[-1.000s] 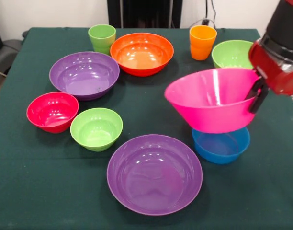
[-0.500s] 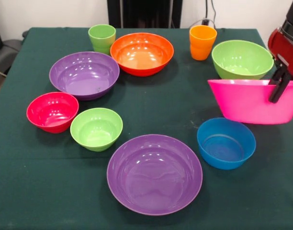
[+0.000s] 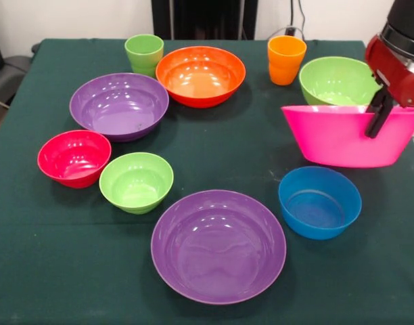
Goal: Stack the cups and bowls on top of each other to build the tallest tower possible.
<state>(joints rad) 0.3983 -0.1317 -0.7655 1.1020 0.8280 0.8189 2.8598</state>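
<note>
I've swung the pink bowl (image 3: 342, 139) back inward from the surface's edge, my gripper (image 3: 379, 115) pinching its rim; I should keep it level and set it flat.

Glossy red arm (image 3: 396, 64) housing, black upper segment, black hand (image 3: 379, 115).

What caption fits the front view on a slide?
Red-and-black gripper clamps the huge glossy pink plastic bowl by its rim, between the large lime green bowl and small blue bowl.

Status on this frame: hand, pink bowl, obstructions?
Hand shut on pink bowl rim, bowl lifted. Nothing stacked yet. Blue bowl and large green bowl close by.
</note>
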